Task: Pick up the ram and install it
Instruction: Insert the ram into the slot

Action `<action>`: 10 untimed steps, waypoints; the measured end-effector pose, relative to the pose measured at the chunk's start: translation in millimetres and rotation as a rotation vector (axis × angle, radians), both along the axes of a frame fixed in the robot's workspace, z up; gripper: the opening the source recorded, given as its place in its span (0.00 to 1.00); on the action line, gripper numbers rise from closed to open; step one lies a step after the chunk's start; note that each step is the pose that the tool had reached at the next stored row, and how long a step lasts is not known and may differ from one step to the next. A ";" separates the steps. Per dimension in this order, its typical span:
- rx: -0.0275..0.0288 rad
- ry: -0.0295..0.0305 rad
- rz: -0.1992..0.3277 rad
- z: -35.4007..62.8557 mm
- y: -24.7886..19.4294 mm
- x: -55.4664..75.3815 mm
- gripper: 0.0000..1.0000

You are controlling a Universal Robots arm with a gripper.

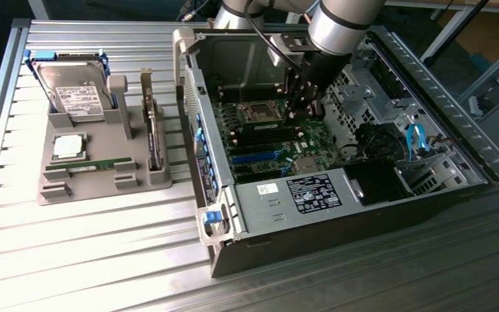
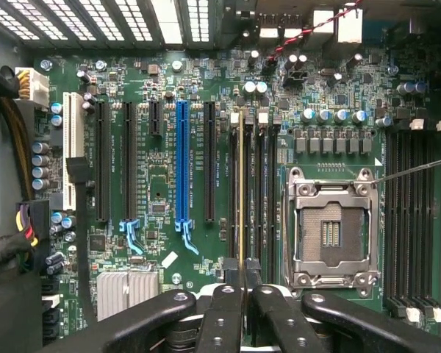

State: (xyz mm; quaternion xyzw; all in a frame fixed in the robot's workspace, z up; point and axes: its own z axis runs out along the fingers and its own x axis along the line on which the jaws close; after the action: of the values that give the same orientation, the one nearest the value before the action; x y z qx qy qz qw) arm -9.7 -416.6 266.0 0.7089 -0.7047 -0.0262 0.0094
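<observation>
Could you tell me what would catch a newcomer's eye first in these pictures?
The open computer case in the middle of the exterior view stands out, with the robot arm reaching down into it. In the wrist view the gripper is shut on the ram, seen edge-on over the memory slots beside the empty processor socket. At the exterior view's left, a grey holder carries a hard drive.

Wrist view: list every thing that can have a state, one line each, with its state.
gripper, jaws shut on the ram
ram, edge-on between the jaws, lined along a memory slot; seating unclear
processor socket, empty
blue card slot, empty
memory slots across the socket, empty
</observation>
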 end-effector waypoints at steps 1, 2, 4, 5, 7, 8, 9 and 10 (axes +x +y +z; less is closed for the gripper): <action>0.0002 0.0000 0.000 -0.4 0.1 0.0 0.12; 0.0003 -0.0001 0.000 -0.9 0.1 0.0 0.12; 0.0000 0.0000 0.000 -2.6 0.0 0.0 0.12; 0.0001 0.0000 0.000 -4.7 0.0 0.0 0.12; 0.0000 0.0000 0.000 -6.9 0.0 0.0 0.12; 0.0000 0.0000 0.000 -8.5 -0.1 0.0 0.12; 0.0001 0.0000 0.000 -11.0 -0.1 0.0 0.12; 0.0001 0.0000 0.000 -12.5 -0.1 0.0 0.12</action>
State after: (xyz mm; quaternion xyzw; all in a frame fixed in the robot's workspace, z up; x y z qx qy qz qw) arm -9.7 -416.6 253.5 0.7089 -0.7047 -0.0262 0.0093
